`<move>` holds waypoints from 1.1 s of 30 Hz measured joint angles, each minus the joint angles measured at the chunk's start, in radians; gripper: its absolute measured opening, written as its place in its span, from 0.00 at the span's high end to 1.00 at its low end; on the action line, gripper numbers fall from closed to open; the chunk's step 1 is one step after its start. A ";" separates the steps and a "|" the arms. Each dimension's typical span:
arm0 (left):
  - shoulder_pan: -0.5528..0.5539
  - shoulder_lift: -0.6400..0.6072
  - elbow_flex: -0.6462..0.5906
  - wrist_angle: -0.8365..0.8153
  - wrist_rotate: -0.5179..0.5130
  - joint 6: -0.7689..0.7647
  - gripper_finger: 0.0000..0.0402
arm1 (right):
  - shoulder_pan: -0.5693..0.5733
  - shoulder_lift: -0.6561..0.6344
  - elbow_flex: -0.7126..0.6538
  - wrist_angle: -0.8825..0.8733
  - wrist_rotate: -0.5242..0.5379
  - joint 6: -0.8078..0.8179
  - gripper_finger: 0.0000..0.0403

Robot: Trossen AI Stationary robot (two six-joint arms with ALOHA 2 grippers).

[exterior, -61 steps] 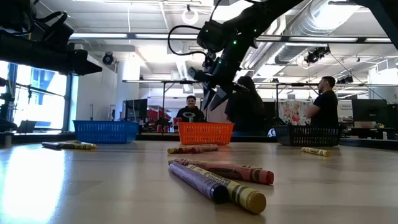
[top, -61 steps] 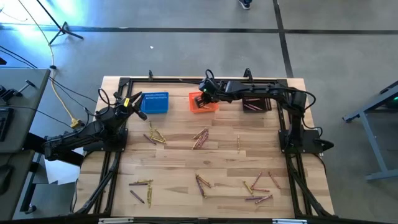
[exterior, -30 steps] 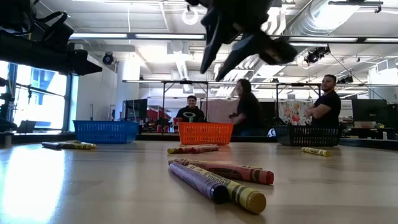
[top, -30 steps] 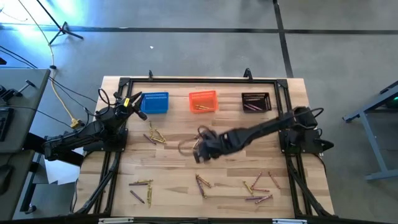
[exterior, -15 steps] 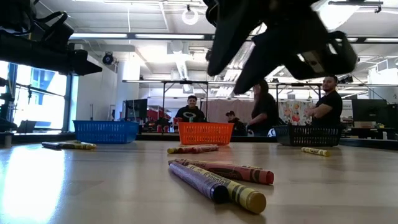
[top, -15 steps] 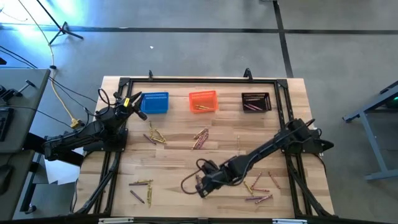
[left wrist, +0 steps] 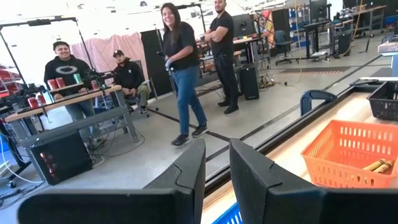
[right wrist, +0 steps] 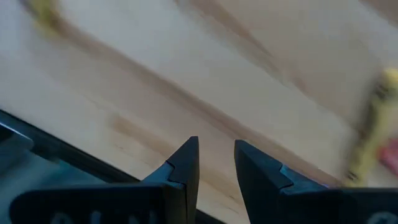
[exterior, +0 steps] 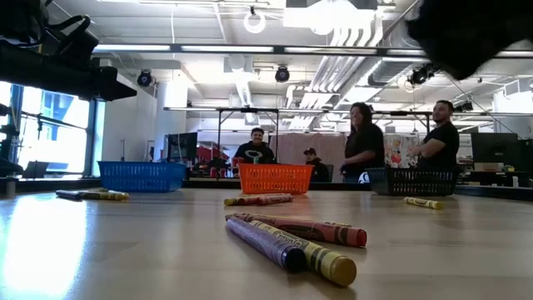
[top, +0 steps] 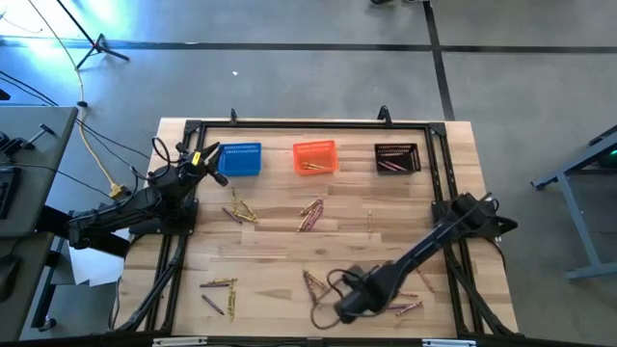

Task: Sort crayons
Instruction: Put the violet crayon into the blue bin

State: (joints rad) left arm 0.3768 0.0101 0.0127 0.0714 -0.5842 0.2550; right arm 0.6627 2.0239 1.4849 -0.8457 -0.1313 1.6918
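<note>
Since the earlier frames the right arm has been swung from the orange basket (top: 314,157) across the table (top: 280,251) to its near edge, and the right gripper (top: 345,306) is now found at about six o'clock on the board, just beside a crayon cluster (top: 313,284). Its jaws are seen in the wrist view a narrow gap apart, with nothing between them and bare wood beneath.

The left arm is parked at nine o'clock, its left gripper (top: 214,157) raised beside the blue basket (top: 240,159); its fingers (left wrist: 186,171) are likewise held a small gap apart and empty.

Three baskets are lined up along the twelve o'clock edge: blue at eleven, orange at twelve, and the black basket (top: 396,158) at one. A few crayons are lying inside the orange one (left wrist: 377,165) and the black one.

The remaining crayons are scattered on the wood: groups at ten o'clock (top: 238,210), at the centre (top: 310,213), at seven (top: 217,292), at six and at five (top: 403,288), plus a single one (top: 369,221) just right of the centre.
</note>
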 joint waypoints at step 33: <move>0.000 0.000 0.000 0.000 0.000 0.000 0.85 | 0.129 0.082 -0.009 -0.189 -0.047 -0.542 0.78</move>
State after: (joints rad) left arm 0.3767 0.0101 0.0124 0.0711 -0.5842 0.2550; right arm 0.7918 2.1059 1.4761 -1.0350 -0.1782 1.1495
